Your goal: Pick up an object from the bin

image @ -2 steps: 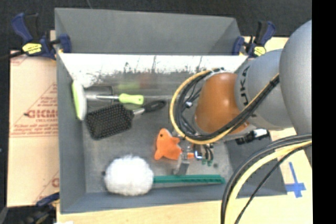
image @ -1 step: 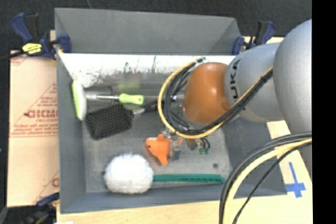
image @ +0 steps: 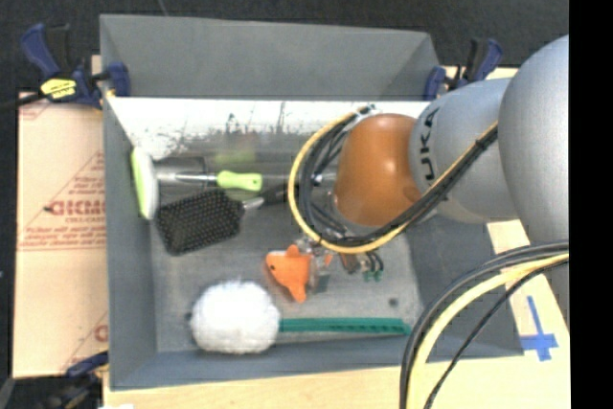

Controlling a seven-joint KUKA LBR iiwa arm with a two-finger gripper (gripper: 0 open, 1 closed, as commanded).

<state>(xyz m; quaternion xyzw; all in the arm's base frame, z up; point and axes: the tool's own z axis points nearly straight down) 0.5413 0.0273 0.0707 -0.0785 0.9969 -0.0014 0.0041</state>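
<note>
Arm (image: 498, 148) comes in from the right, with its orange wrist cover (image: 374, 170) over the middle of the bin (image: 268, 62). Looped cables (image: 305, 170) run round the cover. The gripper (image: 321, 268) hangs under the cover, low over the bin floor, a little toward the near edge from centre. A small, irregular orange object (image: 287, 273) lies on the floor just beside the gripper, on the side toward the left wall. It is touching or nearly touching the gripper, can't tell which. Cover and cables hide much of the gripper, so can't tell how far open it is or whether it has hold of anything.

Other things in the bin:
- A white fluffy ball (image: 235, 317) sits by the near edge, toward the near left corner.
- A long green strip (image: 345, 327) lies flat along the near edge, one end touching the ball.
- A black hairbrush (image: 199, 221) lies left of centre, well apart from the gripper.
- A tool with a green handle (image: 235, 179) lies near the far wall, just beyond the brush.
- A pale green disc (image: 144, 184) stands on edge against the left wall.
</note>
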